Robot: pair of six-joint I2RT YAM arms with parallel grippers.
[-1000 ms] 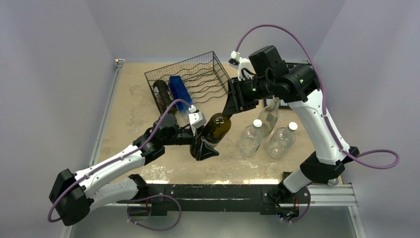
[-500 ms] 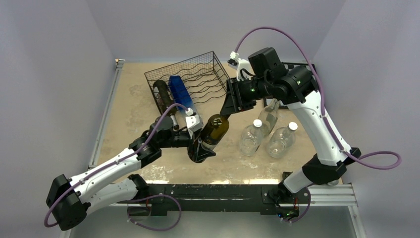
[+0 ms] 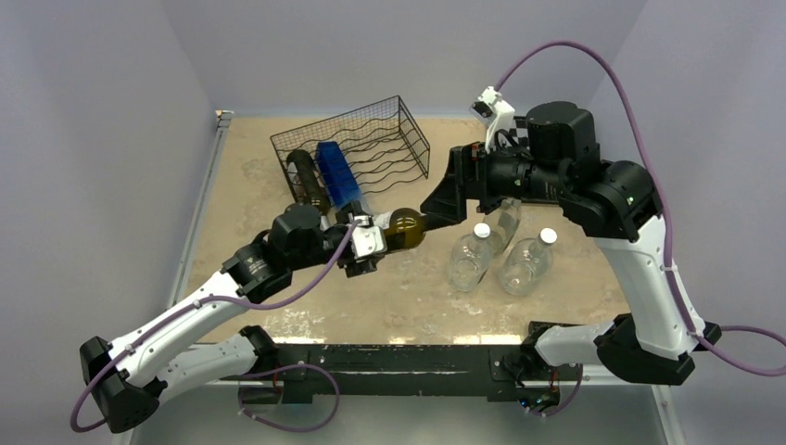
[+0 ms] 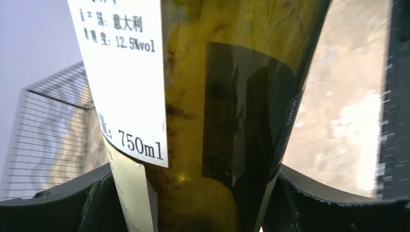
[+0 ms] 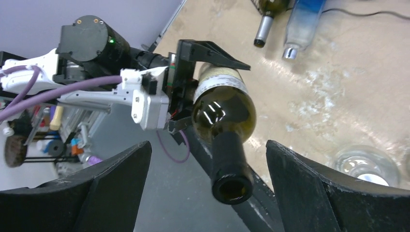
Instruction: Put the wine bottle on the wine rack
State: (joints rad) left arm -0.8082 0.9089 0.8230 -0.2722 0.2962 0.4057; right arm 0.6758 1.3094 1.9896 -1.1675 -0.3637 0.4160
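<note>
Lilac walls close in a tan, blotchy desk (image 3: 278, 199). At its far left stands the rack (image 3: 371, 148), with a dark bottle (image 3: 306, 176) and a blue bottle (image 3: 335, 172) lying at its left end. The wine bottle (image 3: 405, 228) is not in the rack. It hangs level above the desk, just in front of the rack's near right corner, with its open neck pointing toward the right arm. The left pincer (image 3: 369, 245) is clamped on the bottle's lower body. Its wrist view shows a black finger on each side of the green glass, below a white label. The right pincer (image 3: 439, 206) is spread wide, with the bottle's neck in the gap between its fingers (image 5: 121, 183) and touching neither. Three clear bottles (image 3: 469, 256) stand on the desk to the right.
</note>
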